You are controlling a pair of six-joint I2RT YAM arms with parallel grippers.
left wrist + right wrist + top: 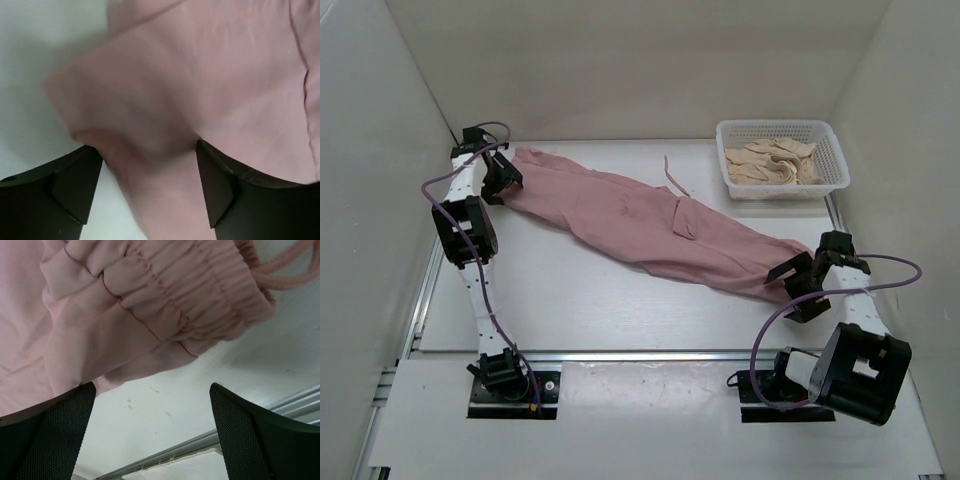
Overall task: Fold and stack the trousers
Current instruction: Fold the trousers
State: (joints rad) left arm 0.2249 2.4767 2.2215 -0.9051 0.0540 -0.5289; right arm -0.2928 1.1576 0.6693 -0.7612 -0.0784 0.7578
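Observation:
The dusty-pink trousers (pixel 640 215) lie spread in a long diagonal across the white table (pixel 570 300), from far left to near right. My left gripper (pixel 500 182) is at their far-left end. In the left wrist view its jaws (pixel 150 150) stand wide with a raised fold of the pink cloth (pixel 200 75) between them. My right gripper (pixel 800 285) hovers at the near-right end. The right wrist view shows that gripper (pixel 152 390) open over bare table, just short of the gathered elastic band (pixel 190 285) and its cord (pixel 285 280).
A white plastic basket (pixel 775 124) holding beige cloth garments (pixel 775 160) stands at the far right. White walls close in the table on the left, back and right. A metal rail (pixel 620 352) runs along the near edge.

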